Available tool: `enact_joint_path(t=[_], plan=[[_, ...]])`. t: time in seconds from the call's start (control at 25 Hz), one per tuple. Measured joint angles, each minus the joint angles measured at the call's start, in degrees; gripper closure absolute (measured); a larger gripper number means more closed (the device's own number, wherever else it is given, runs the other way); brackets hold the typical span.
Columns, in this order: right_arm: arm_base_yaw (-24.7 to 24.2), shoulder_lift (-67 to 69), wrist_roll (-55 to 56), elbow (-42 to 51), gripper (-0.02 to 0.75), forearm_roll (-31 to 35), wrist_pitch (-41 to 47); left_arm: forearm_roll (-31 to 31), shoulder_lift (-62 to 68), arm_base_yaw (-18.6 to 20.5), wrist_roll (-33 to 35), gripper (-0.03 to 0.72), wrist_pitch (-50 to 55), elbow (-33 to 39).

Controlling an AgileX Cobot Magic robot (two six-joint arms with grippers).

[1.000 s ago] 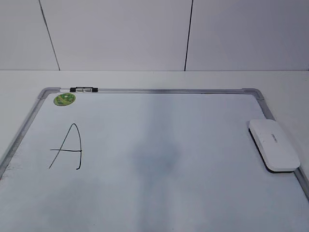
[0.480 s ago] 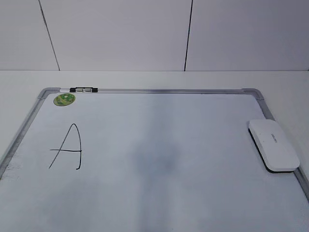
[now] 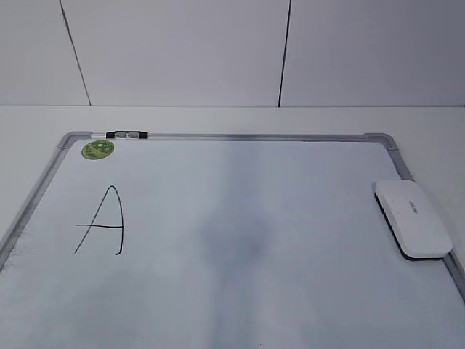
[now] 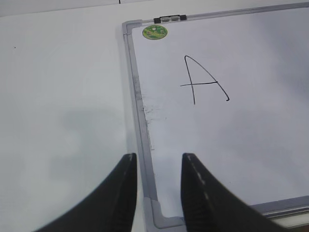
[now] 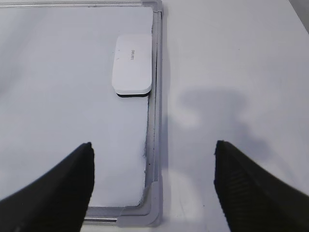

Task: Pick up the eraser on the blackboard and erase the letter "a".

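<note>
The blackboard (image 3: 290, 174) is a white dry-erase board lying flat, with a grey frame. The eraser (image 3: 412, 218) lies on it at the right edge, white top up. It also shows in the right wrist view (image 5: 132, 64), beside the frame. A small lowercase letter "a" shows in no view; only a tall capital "A" (image 3: 102, 222) is drawn at the left, and it also shows in the left wrist view (image 4: 203, 79). My left gripper (image 4: 159, 155) is open and empty above the board's near left corner. My right gripper (image 5: 153, 145) is wide open and empty above the near right corner. Neither gripper shows in the exterior view.
A round green sticker (image 3: 96, 150) sits in the far left corner, with a black and silver clip (image 3: 126, 134) on the top frame beside it. A faint grey smudge (image 3: 236, 240) marks the board's middle. White table (image 4: 63, 96) surrounds the board, with a white wall (image 3: 182, 51) behind.
</note>
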Motion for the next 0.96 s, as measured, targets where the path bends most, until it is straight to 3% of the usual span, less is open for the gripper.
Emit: enact_joint_path(t=[0.96], plan=[[0.00, 0.00, 0.00, 0.00, 0.146, 0.00, 0.00, 0.00, 0.00, 0.00, 0.00, 0.454, 0.00, 0.00]])
